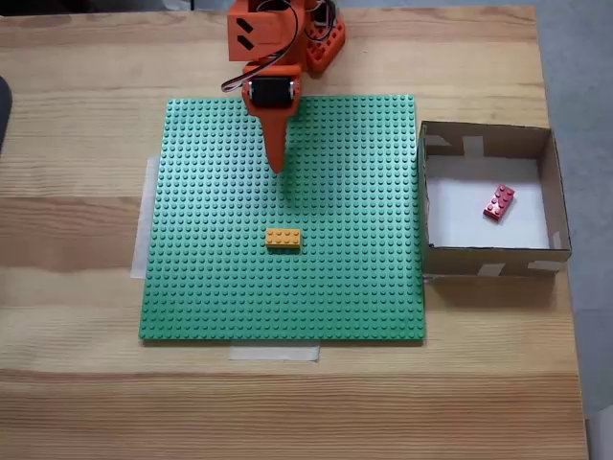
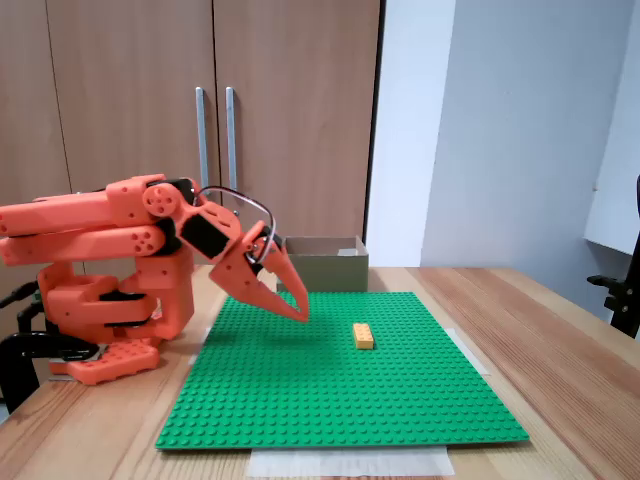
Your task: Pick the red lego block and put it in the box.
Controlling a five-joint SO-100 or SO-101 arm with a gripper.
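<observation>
Red lego block [image 1: 499, 202] – lying on white floor inside box [image 1: 488, 260], task apparently done. Pincer [image 1: 277, 165] pressed together, empty, hovering over green baseplate [image 1: 364, 287]. Risk – low sweep could knock yellow-orange brick [image 1: 283, 238].

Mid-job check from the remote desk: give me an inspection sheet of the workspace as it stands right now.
Surface: pale wooden table carrying a green studded baseplate taped at its edges.
Job's things: small red studded brick lies inside the shallow brown cardboard box, on its white floor.
Clutter: yellow-orange studded brick on the baseplate, apart from the arm.
Grippers: orange two-finger gripper shut, holding nothing, tip poised above the baseplate.
Cables: dark wires loop over the wrist.
Surroundings: wooden cabinet doors and a pale wall behind.
</observation>
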